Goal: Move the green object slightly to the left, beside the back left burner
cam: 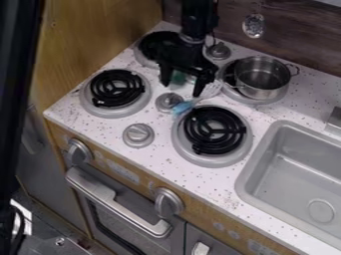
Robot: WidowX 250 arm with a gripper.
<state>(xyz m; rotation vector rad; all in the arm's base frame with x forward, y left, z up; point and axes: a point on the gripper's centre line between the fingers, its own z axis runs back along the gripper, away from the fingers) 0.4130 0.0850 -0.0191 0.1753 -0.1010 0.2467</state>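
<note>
The gripper [181, 88] hangs over the back middle of the stovetop, its two fingers apart and open. Below and just right of it lies a utensil with a blue end [181, 108] and a pale, see-through part reaching toward the back right; what kind it is, I cannot tell. A small greenish patch [178, 77] shows between the fingers. To the right, a silver pot [261, 79] stands on the back right burner.
Black coil burners sit at the left [117, 88] and front right [214, 129]; the arm partly covers another at the back left. Silver knobs [138, 135] stand among them. A grey sink [299, 174] lies at the right, a wooden wall [100, 35] at the left.
</note>
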